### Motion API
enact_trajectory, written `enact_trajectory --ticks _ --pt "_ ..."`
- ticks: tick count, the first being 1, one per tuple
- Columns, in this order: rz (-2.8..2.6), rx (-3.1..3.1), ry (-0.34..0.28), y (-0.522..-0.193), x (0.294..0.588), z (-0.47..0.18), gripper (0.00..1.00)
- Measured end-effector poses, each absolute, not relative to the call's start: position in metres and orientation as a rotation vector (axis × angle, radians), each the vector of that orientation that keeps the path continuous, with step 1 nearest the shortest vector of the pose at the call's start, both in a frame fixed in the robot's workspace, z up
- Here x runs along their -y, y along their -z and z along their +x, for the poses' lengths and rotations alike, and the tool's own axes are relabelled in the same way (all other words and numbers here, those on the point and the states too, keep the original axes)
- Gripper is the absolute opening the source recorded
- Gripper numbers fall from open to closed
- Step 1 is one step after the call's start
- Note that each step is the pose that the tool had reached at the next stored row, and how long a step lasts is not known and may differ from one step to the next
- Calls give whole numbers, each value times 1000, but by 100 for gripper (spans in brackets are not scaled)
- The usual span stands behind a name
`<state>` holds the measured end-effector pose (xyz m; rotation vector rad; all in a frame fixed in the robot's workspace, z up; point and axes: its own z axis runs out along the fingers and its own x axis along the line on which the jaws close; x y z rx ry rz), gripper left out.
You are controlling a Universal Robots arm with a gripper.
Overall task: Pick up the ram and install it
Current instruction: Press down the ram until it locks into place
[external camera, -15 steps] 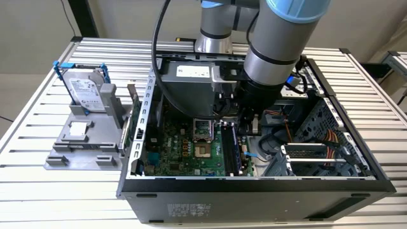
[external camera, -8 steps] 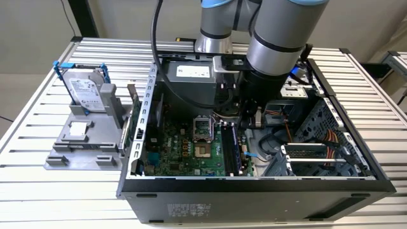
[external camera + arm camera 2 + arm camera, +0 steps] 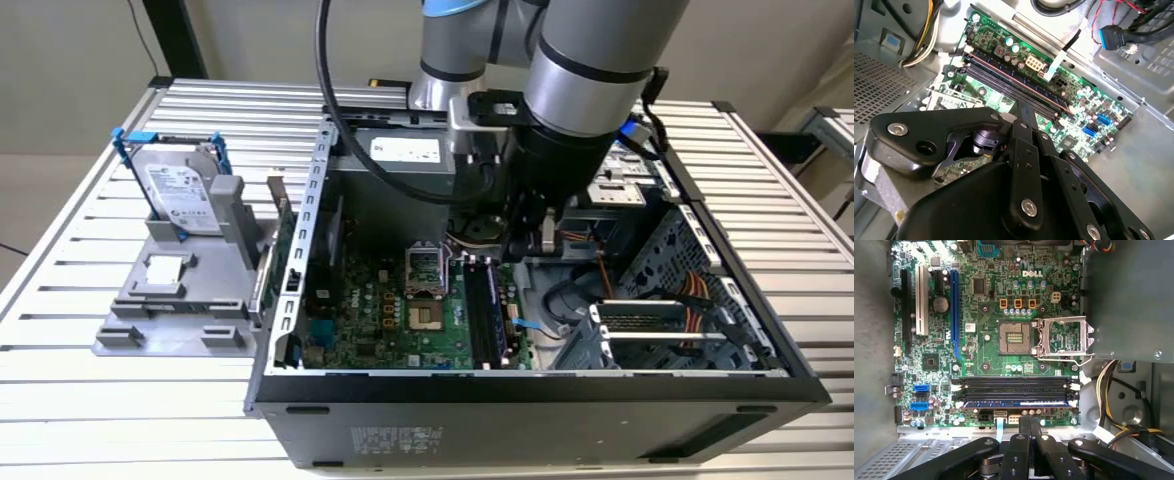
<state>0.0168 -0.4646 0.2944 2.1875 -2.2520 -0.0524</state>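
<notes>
Ram (image 3: 1016,403): seated in the motherboard (image 3: 984,345) slot nearest the clenched, empty gripper (image 3: 1030,426), inside the open computer case (image 3: 534,385); hard drive (image 3: 176,195) stands outside.

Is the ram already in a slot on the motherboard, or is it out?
In. The ram lies in a slot on the motherboard, beside empty black slots; the gripper is shut above it, holding nothing.

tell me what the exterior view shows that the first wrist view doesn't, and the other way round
Exterior view: the hard drive on its grey stand, the slatted table, the arm. First wrist view: the white slot beside the blue slot. Both: the motherboard, the ram sitting in a memory slot, the gripper close by, jaws shut.
</notes>
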Motion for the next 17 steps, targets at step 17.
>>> enact_trajectory --ticks 17 --pt "2187 2252 53 -319 465 17 0"
